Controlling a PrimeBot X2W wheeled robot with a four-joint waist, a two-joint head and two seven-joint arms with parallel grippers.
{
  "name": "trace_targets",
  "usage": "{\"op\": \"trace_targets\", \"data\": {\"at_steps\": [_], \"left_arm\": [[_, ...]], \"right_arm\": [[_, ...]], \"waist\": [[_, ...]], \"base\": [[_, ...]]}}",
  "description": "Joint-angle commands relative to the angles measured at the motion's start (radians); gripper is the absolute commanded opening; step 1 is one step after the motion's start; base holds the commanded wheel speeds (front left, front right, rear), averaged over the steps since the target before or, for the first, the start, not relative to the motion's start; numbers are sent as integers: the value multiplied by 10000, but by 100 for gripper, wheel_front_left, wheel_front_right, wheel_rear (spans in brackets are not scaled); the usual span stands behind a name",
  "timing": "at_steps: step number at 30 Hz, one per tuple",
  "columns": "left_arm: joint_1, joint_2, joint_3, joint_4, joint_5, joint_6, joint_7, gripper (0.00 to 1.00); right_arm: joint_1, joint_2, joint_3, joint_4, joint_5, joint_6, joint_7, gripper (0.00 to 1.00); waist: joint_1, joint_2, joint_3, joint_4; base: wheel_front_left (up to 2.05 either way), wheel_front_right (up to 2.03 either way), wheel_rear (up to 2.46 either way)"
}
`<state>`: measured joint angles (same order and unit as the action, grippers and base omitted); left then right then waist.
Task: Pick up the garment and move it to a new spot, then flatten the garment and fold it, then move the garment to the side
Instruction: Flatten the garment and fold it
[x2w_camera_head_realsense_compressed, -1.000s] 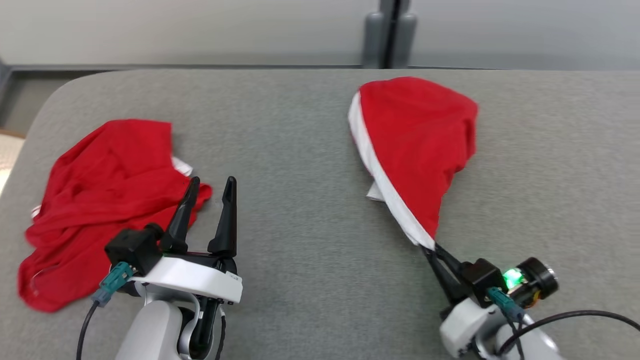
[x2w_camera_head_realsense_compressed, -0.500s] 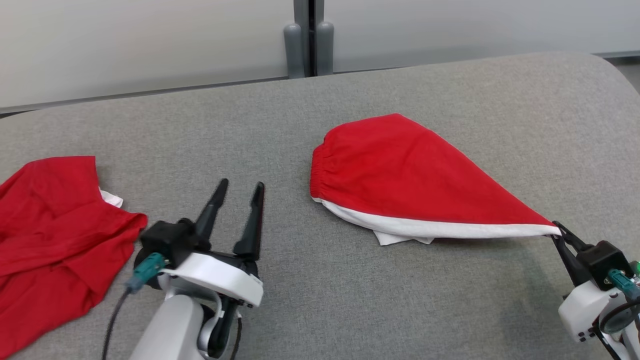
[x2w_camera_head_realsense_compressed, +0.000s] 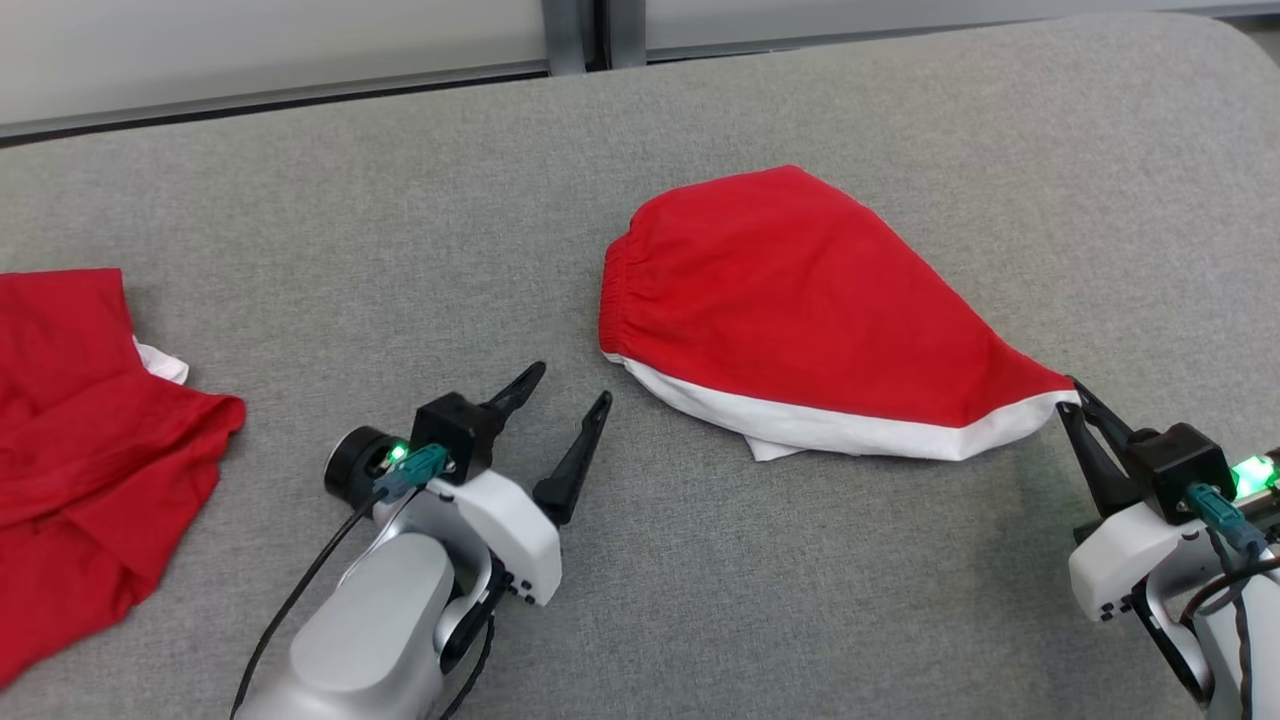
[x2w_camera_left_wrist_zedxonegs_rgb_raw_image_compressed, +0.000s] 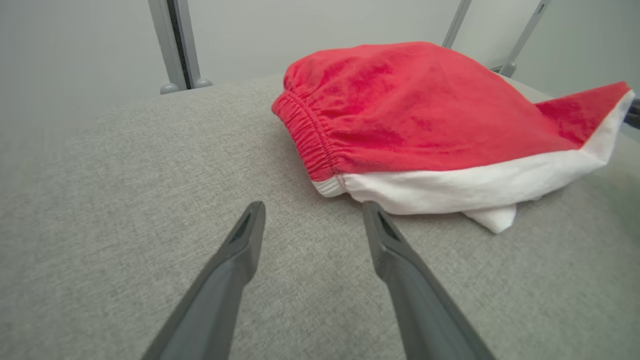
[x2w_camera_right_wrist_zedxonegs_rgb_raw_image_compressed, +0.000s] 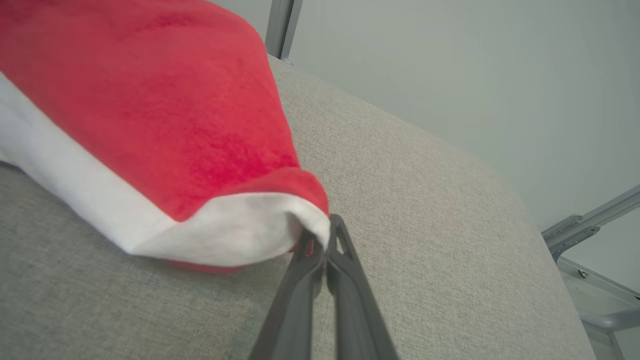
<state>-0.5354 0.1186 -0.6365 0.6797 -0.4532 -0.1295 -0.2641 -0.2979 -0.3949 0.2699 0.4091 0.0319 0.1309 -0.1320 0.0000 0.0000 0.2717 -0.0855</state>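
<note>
Step in hand, as judged: the relocation is about complete and the flattening is about to begin.

The garment, red shorts with a gathered elastic waistband and a white band along the near edge, lies on the grey padded table, right of centre; most of it rests on the surface in a loose cone, bunched rather than flat; its pointed right end is raised slightly off the padding.

Right gripper: clenched on that pointed corner, fingers pressed together with white and red cloth pinched at the tips; the right wrist view confirms the pinch.

Left gripper: released, fingers spread wide, nothing between them; it hangs low over the table just beside the waistband end, aimed at it but apart from the cloth.

A second red garment lies crumpled at the far left, well apart from the shorts.

Next move, as judged: the left gripper needs to close on the near waistband corner, where the white band meets the elastic; both arms then draw apart to pull the cloth taut and lay it flat. Risk: a pinch through one layer only would leave the shorts twisted.

Writing and labels: none legible; a small white flap protrudes beneath the white band, either a tag or a lining, and no print can be read on it; a green lamp shows on each wrist, no markings readable.
</note>
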Motion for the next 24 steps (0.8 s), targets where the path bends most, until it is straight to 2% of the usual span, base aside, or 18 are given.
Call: {"op": "trace_targets", "data": {"at_steps": [1,6,17,24], "left_arm": [[-380,25,-263,143,-224,-11,-6,100],[-1121,231,-1309,539,-1101,-10,-4,100],[-1982,449,-2371,1061,-2573,-11,-4,100],[-2345,662,-2925,1035,-3034,-11,-4,100]], "right_arm": [[-135,22,-28,34,-83,-2,-69,0],[-262,145,-27,146,-173,-2,-123,0],[-442,357,33,323,-289,-2,-246,0],[-653,316,114,402,-272,-2,-262,0]], "waist": [[0,0,143,-75],[0,0,362,-225],[0,0,611,-470],[0,0,758,-557]], "base": [[0,0,0],[0,0,0],[0,0,0],[0,0,0]]}}
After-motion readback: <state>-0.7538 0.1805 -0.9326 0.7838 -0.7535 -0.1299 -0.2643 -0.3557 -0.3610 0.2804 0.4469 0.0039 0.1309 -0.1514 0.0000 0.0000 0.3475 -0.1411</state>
